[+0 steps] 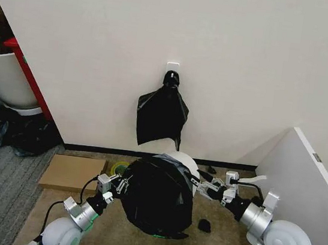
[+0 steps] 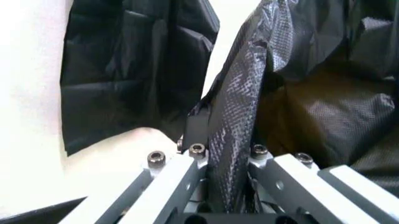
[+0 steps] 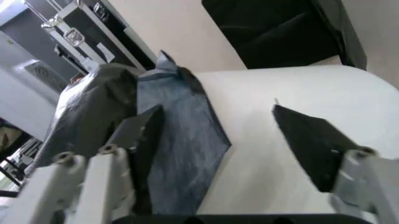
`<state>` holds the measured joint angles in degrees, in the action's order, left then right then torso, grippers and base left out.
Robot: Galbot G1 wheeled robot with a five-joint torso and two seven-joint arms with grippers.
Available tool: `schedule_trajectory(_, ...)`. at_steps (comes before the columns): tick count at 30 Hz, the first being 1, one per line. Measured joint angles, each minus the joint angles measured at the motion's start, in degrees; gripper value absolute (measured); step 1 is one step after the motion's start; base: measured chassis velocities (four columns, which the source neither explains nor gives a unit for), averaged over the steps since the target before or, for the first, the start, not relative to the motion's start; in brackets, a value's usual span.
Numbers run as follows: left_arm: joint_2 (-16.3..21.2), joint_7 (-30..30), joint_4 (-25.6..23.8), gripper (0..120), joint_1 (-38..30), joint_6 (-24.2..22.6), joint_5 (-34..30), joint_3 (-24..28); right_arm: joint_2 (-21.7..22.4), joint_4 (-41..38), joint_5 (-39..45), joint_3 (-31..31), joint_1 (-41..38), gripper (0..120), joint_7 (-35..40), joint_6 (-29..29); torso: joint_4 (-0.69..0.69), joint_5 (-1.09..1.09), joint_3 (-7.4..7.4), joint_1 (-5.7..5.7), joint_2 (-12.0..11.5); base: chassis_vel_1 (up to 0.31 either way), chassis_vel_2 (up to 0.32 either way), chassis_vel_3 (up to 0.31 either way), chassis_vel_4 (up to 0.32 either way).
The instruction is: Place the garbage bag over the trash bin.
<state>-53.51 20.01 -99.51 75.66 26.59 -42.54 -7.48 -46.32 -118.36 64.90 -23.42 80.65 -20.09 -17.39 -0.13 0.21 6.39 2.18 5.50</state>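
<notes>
Nearest the robot, its left gripper (image 1: 121,184) has its fingers (image 2: 187,172) pinched shut on a fold of the garbage bag (image 1: 157,197), the glossy black film running up between them and beyond their tips. Across the bin, the right gripper (image 1: 202,187) stands with fingers (image 3: 315,144) spread wide: one lies against a flap of the bag, the other sits clear of it over bare white plastic, and nothing is clamped between them.

The bag is draped over most of the trash bin (image 1: 184,159), which stands upright, its white rim still showing past the right fingertips. The film looks feather-light, limp and slippery, likely to slide or tear if dragged hard. The safest hold would seem to be a bunched fold at the hem, pinched deep between the fingers rather than at a single thin layer.

Farther back, a spare black bag hangs from a white hook (image 1: 172,67) on the wall (image 1: 250,61).
</notes>
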Motion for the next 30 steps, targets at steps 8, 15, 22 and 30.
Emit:
schedule_trajectory(8,0.19,-0.02,-0.60,1,0.18,-0.05,0.20,0.01,-0.13,-0.42,-0.41,0.19,0.25,35,-0.72,0.38,0.00,0.00,0.00,0.00,0.00,0.000,0.000,0.000,0.000)
schedule_trajectory(15,0.09,-0.11,-0.61,1,0.15,-0.11,0.24,0.12,-0.25,-0.31,-0.84,0.46,0.10,12,-0.93,1.07,0.00,0.00,0.00,0.00,0.00,0.000,0.000,0.000,0.000)
schedule_trajectory(22,0.06,-0.11,-0.81,1,0.19,-0.11,0.28,0.20,-0.52,0.37,-1.21,1.07,-0.59,0,-0.54,2.15,0.00,0.00,0.00,0.00,0.00,0.000,0.000,0.000,0.000)
schedule_trajectory(30,0.35,-0.01,-2.47,1,0.42,-0.37,0.52,0.36,-1.32,2.72,-2.63,3.90,-4.37,0,1.80,3.47,0.00,0.00,0.00,0.00,0.00,0.000,0.000,0.000,0.000)
